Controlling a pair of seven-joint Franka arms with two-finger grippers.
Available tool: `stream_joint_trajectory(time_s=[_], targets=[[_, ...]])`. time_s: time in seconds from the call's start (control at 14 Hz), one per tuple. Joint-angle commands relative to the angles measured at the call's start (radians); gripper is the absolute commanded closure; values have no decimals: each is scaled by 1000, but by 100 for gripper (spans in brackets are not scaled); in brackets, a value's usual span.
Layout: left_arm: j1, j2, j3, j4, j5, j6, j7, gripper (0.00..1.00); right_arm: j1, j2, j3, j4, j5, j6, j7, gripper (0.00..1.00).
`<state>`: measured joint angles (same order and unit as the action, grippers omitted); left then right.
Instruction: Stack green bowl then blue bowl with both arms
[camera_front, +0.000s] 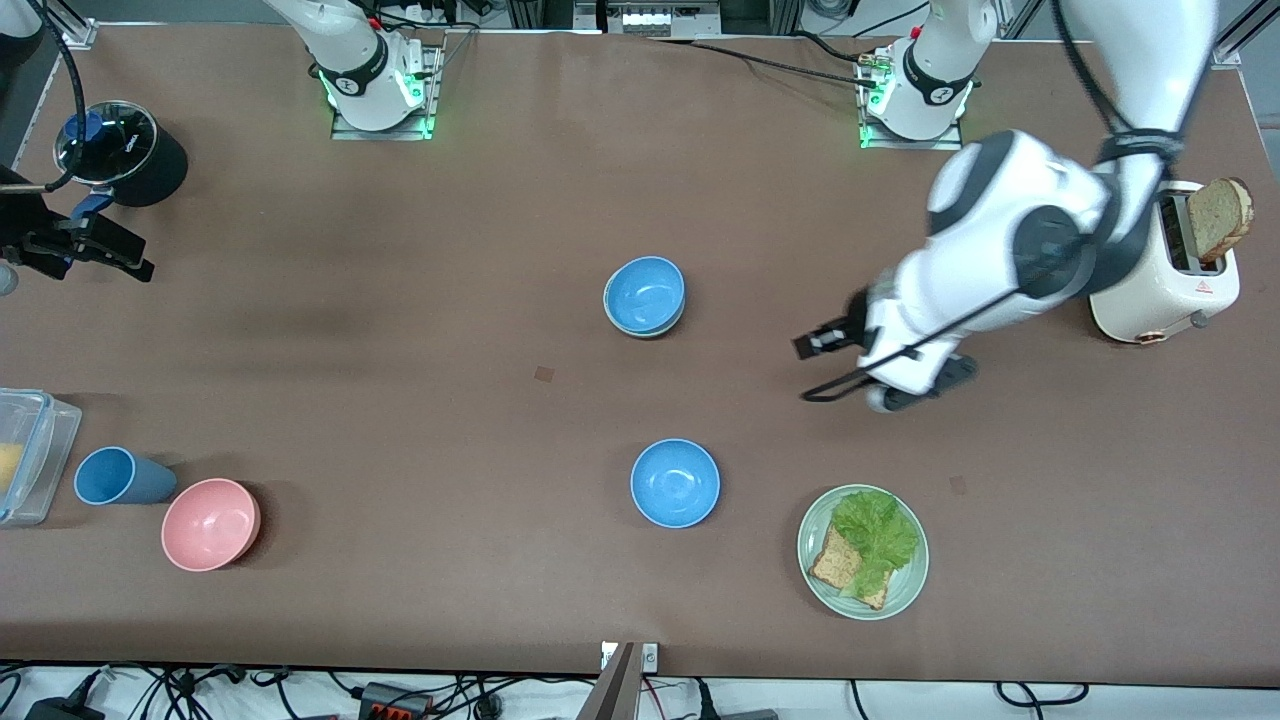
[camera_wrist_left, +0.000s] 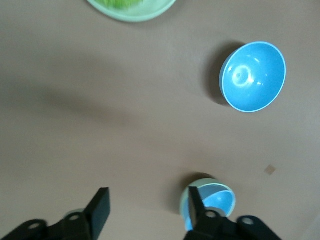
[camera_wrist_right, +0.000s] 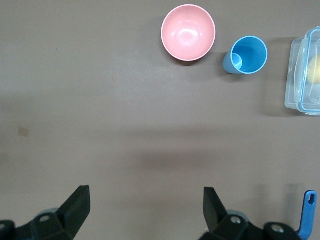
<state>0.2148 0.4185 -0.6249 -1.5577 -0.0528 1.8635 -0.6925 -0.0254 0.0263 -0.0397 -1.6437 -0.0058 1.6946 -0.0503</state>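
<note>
One blue bowl (camera_front: 645, 292) sits nested in the green bowl (camera_front: 645, 330) at mid-table; only the green rim shows. The stack also shows in the left wrist view, blue bowl (camera_wrist_left: 220, 202) inside the green rim (camera_wrist_left: 186, 197). A second blue bowl (camera_front: 675, 482) stands alone, nearer the front camera (camera_wrist_left: 253, 76). My left gripper (camera_front: 905, 388) is open and empty over bare table between the stack and the toaster (camera_wrist_left: 147, 200). My right gripper (camera_front: 100, 250) is open and empty over the right arm's end of the table, next to a black pot (camera_wrist_right: 146, 197).
A pale green plate (camera_front: 905, 590) with lettuce and bread lies nearer the camera than the left gripper. A white toaster (camera_front: 1165, 285) holds toast. A pink bowl (camera_front: 210, 523), blue tumbler (camera_front: 120, 476), clear container (camera_front: 30, 455) and the black pot (camera_front: 125, 155) stand at the right arm's end.
</note>
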Motion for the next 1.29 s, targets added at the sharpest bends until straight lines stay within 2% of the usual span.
stream_joint_trajectory(time_s=[0.0, 0.14, 0.21, 0.36, 0.5, 0.79, 0.86, 1.07, 1.21], targets=[[66, 8, -9, 34, 25, -53, 216, 0, 1, -17, 3, -4, 0, -4, -5, 0], [133, 9, -6, 82, 34, -139, 386, 0, 1, -14, 1, -4, 1, 17, -5, 0], [164, 0, 19, 81, 33, -147, 497, 0, 1, -12, 3, -4, 1, 23, -5, 0], [166, -67, 129, 52, 30, -148, 705, 0, 1, -5, 3, -5, 4, 45, -3, 0], [158, -140, 209, 18, 31, -145, 787, 0, -1, 0, 3, -5, 13, 50, -3, 0], [-10, -236, 465, -67, 31, -142, 795, 0, -1, 1, 1, -5, 13, 51, -3, 0], [-47, -271, 508, -97, 33, -148, 797, 0, -1, 1, 1, -5, 13, 50, -5, 0], [-89, -366, 533, -160, 30, -139, 794, 0, -1, 1, 1, -7, 12, 48, -6, 0], [-167, -400, 614, -173, 27, -133, 794, 0, 1, 0, 1, -7, 7, 39, -6, 0]])
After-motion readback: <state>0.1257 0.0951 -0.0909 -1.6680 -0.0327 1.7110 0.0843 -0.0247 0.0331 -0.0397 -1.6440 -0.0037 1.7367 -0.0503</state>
